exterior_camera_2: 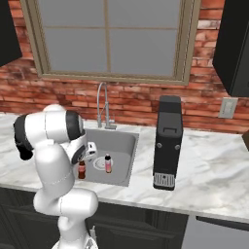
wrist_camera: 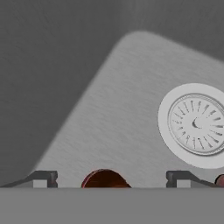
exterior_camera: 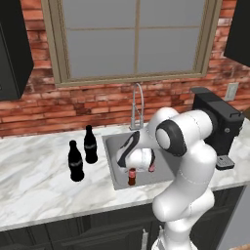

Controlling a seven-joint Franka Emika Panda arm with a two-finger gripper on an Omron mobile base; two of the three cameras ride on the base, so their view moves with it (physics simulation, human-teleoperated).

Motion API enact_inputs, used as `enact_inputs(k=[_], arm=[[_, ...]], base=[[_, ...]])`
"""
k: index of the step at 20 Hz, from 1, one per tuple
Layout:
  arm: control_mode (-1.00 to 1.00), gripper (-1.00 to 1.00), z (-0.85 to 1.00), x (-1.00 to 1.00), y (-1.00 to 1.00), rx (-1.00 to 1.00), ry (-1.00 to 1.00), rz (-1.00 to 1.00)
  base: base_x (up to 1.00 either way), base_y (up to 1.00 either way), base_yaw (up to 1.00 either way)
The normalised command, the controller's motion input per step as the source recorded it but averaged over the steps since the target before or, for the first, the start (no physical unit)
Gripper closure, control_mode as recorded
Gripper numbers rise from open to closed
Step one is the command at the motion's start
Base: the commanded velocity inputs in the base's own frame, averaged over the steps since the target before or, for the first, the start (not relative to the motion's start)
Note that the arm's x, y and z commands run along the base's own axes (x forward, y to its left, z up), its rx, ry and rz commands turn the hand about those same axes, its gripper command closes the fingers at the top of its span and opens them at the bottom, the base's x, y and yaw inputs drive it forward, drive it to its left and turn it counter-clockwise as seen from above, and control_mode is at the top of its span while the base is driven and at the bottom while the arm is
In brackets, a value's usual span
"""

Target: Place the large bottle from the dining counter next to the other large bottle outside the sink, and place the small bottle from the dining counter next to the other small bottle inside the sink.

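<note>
Standing upright in the sink (exterior_camera_2: 124, 141), the small bottle (exterior_camera_2: 81, 169) sits just beside the pink bottle (exterior_camera_2: 108, 163). The tool (wrist_camera: 111, 177) hangs directly above its top, fingers spread wide and holding nothing; retreat looks to run straight up its long axis.

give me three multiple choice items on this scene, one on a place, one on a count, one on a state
1. Where does the brown bottle stand?
A. in the sink
B. on the counter
C. on the coffee machine

2. How many black bottles stand left of the sink?
A. one
B. two
C. three

3. How are the gripper jaws?
A. shut on the brown bottle
B. shut on nothing
C. open

Answers:
1. A, it stands on the basin floor beside the pink bottle.
2. B, a nearer one and a farther one.
3. C, the fingertips stand apart with the bottle top between them, untouched.
</note>
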Motion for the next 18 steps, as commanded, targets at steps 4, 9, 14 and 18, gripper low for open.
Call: enact_inputs(k=[4, 9, 14, 18], arm=[[-1.0, -1.0, -0.48, -0.96, 0.18, 0.0, -0.06, 0.01], [-1.0, -1.0, -0.19, -0.13, 0.03, 0.02, -0.04, 0.0], [-1.0, -1.0, 0.03, 0.14, 0.0, 0.05, -0.02, 0.0], [-1.0, -1.0, 0.21, -0.32, 0.0, 0.06, -0.02, 0.0]], base=[[0.0, 0.0, 0.0], [0.0, 0.0, 0.0], [0.0, 0.0, 0.0], [0.0, 0.0, 0.0]])
